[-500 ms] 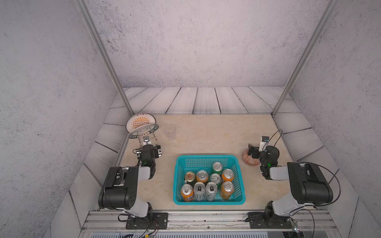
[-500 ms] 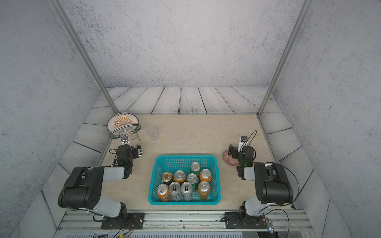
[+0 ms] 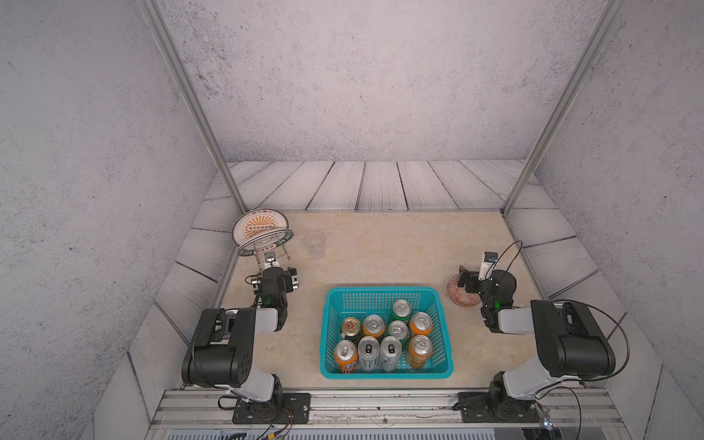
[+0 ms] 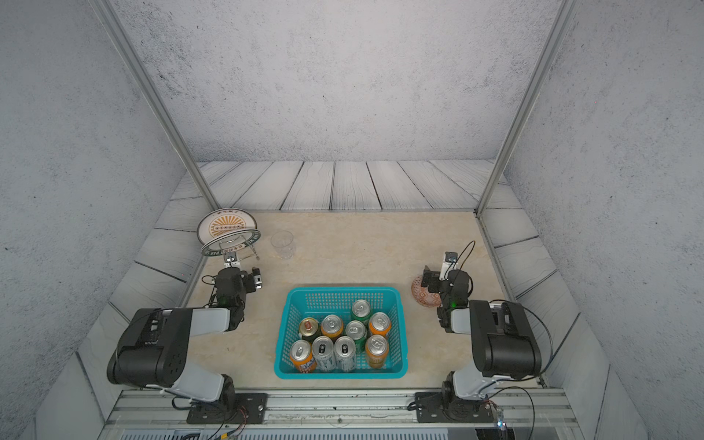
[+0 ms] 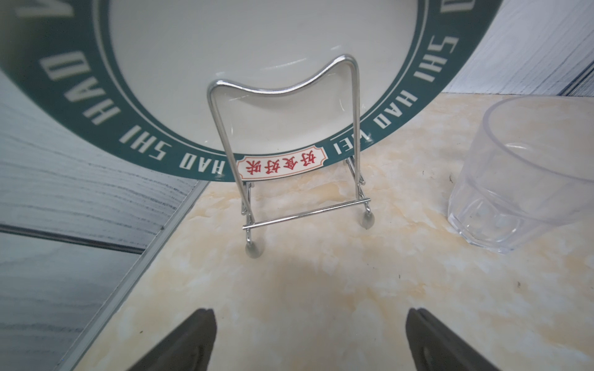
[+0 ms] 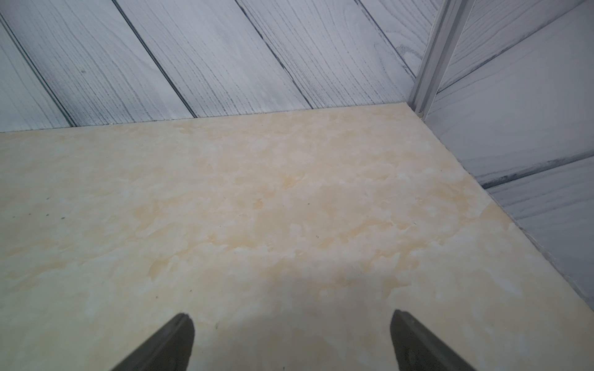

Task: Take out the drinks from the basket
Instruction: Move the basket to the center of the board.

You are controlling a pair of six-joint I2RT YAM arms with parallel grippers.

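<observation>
Both top views hang high at the 6 o'clock edge, looking down toward 12, and you get the whole tabletop [image 3: 381, 244] in each, with the turquoise basket [image 3: 384, 374] at 6. Your left wrist view sits low and close, facing the green-rimmed plate [image 5: 225, 48] on its wire stand [image 5: 305, 214] and the clear cup [image 5: 514, 192] at 10 o'clock. Your right wrist view skims the tabletop toward the aluminium corner post [image 6: 434, 54] at 2 o'clock.

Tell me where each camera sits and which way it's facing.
Top views: overhead behind the arms, looking down on table, basket, cans; left arm, right arm show.
Left wrist: low, facing plate, stand, cup; open left pincer shows.
Right wrist: low, facing table and corner walls; open right pincer shows.
Shared: plate and cup, in both top views and left wrist.
</observation>
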